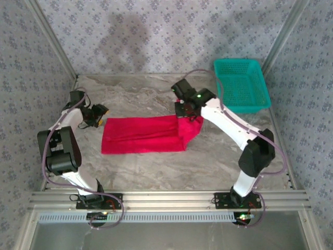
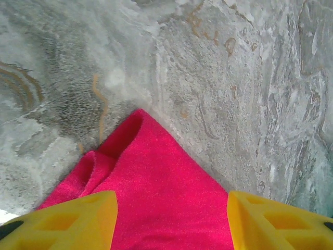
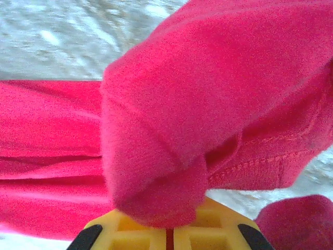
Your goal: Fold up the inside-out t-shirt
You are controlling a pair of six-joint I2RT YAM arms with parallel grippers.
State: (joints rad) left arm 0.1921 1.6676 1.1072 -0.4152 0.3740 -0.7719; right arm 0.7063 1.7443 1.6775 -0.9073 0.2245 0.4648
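Right gripper (image 3: 169,233): yellow fingers pressed together, clamped on a bunched fold of the inside-out t-shirt (image 1: 143,134).
Left gripper (image 2: 171,219): yellow fingers (image 2: 78,219) stand apart with nothing gripped; the shirt's pointed left corner lies on the table between and beyond them.
Right arm pose: white links rise from the near-right base, bend at a dark elbow and reach inward to the shirt's right end, wrist angled down.
Left arm pose: folded sharply beside the left edge, with the forearm turned in toward the shirt's left end.
T-shirt position: mid-table, a long band running left to right, its right end drawn up into the right gripper.
T-shirt material: plain bright red soft cloth with a fuzzy nap; a stitched hem shows in the right wrist view.
Table (image 1: 156,166): grey marble-patterned surface, flat and matt.
Basket (image 1: 242,83): teal plastic mesh, rectangular, at the far-right corner, well apart from the shirt.
Edges: an aluminium rail (image 1: 166,198) bounds the near side.
Open room: bare tabletop shows both nearer and farther than the shirt.
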